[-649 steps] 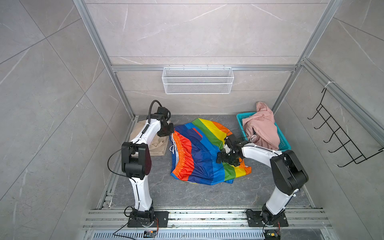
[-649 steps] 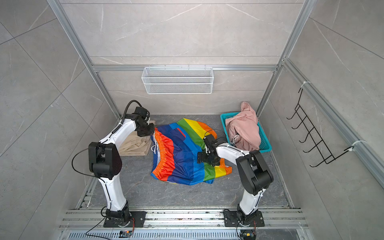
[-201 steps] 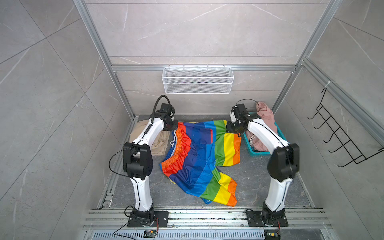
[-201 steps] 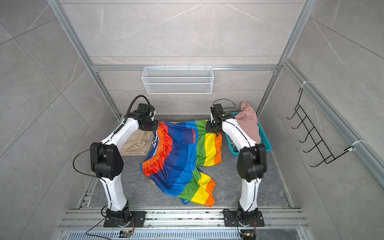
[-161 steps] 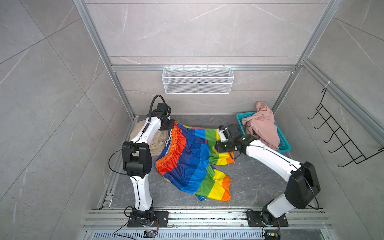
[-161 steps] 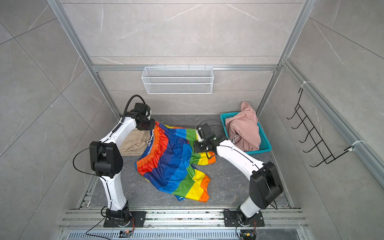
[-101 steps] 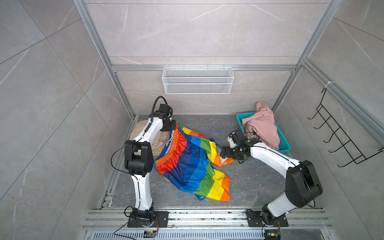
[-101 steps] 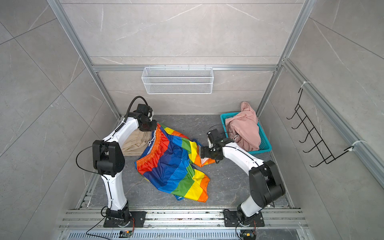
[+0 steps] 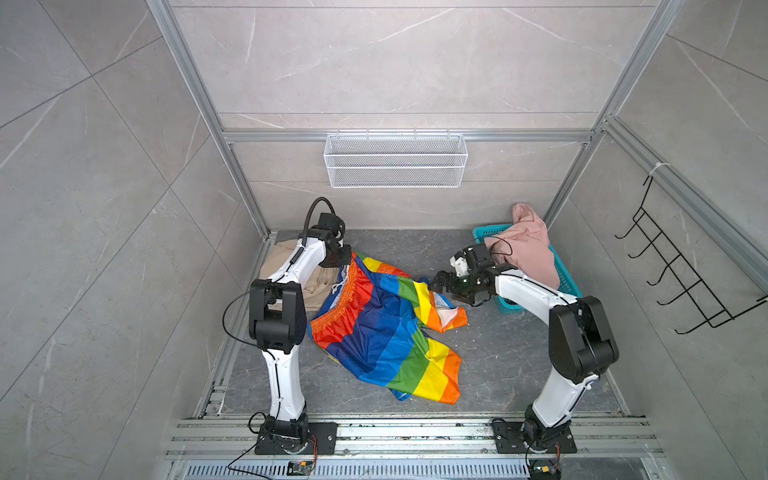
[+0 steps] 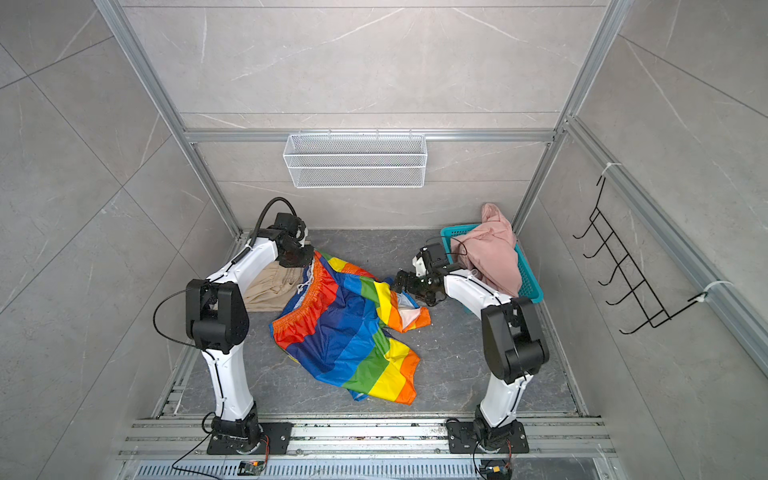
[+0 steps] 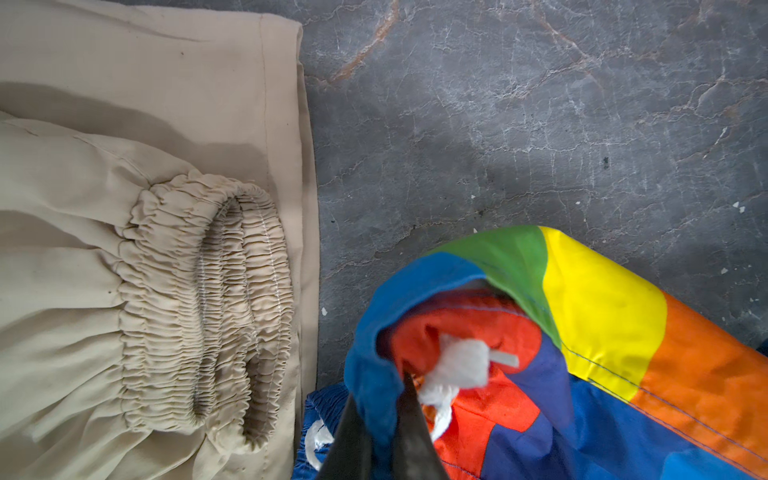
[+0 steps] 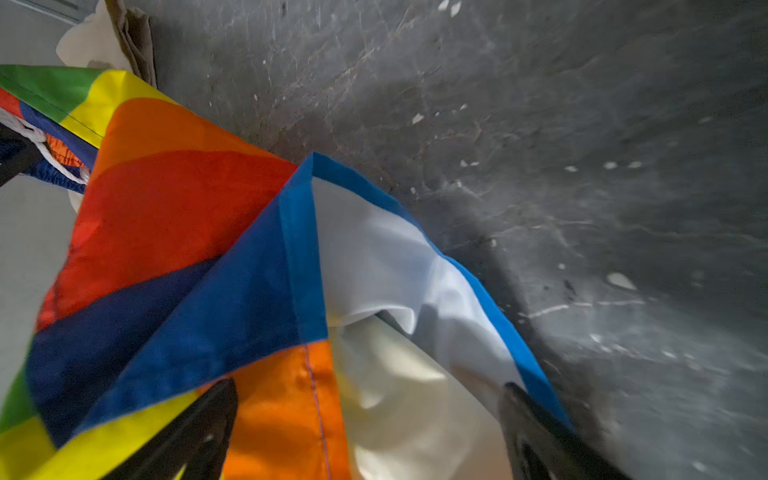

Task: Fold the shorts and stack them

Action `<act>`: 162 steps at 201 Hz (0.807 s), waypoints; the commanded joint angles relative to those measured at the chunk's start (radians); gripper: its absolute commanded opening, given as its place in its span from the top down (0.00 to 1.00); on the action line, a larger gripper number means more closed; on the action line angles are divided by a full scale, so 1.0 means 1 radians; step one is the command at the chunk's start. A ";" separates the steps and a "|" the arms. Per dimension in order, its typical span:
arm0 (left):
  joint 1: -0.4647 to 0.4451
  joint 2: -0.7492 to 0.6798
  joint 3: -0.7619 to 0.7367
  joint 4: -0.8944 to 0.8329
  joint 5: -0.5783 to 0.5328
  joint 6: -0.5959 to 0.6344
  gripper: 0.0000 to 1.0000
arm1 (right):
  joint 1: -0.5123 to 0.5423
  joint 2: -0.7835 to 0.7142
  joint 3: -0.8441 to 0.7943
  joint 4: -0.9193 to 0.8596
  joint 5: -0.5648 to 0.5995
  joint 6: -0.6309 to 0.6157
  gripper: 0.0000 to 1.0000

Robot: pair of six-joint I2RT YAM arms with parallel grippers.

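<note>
The rainbow-striped shorts point(image 9: 386, 328) point(image 10: 345, 332) lie crumpled on the dark floor, one leg folded over toward the right. My left gripper point(image 9: 347, 259) point(image 11: 384, 419) is shut on their blue waistband edge beside the white drawstring point(image 11: 457, 370). My right gripper point(image 9: 440, 286) point(image 12: 368, 388) stands open at the folded leg's hem, with loose cloth lying between its spread fingers. The beige shorts point(image 9: 276, 259) point(image 11: 145, 249) lie folded at the back left, partly under my left arm. The pink shorts point(image 9: 528, 245) point(image 10: 494, 249) are heaped in the teal basket point(image 9: 565, 282).
A white wire basket point(image 9: 395, 166) hangs on the back wall and a black hook rack point(image 9: 681, 274) on the right wall. Aluminium frame posts stand in the back corners. The arms' base rails run along the front edge.
My right gripper stayed open and moved up and toward the back. The left gripper kept its hold on the waistband and barely moved.
</note>
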 commanded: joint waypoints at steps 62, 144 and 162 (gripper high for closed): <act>-0.005 -0.061 -0.035 0.026 0.031 0.009 1.00 | 0.029 0.072 -0.064 0.391 -0.238 0.247 0.13; -0.008 -0.074 -0.058 0.038 0.041 -0.001 1.00 | 0.029 0.060 -0.118 0.601 -0.302 0.357 0.29; -0.009 -0.078 -0.062 0.040 0.039 -0.001 1.00 | 0.030 0.075 -0.129 0.657 -0.313 0.380 0.33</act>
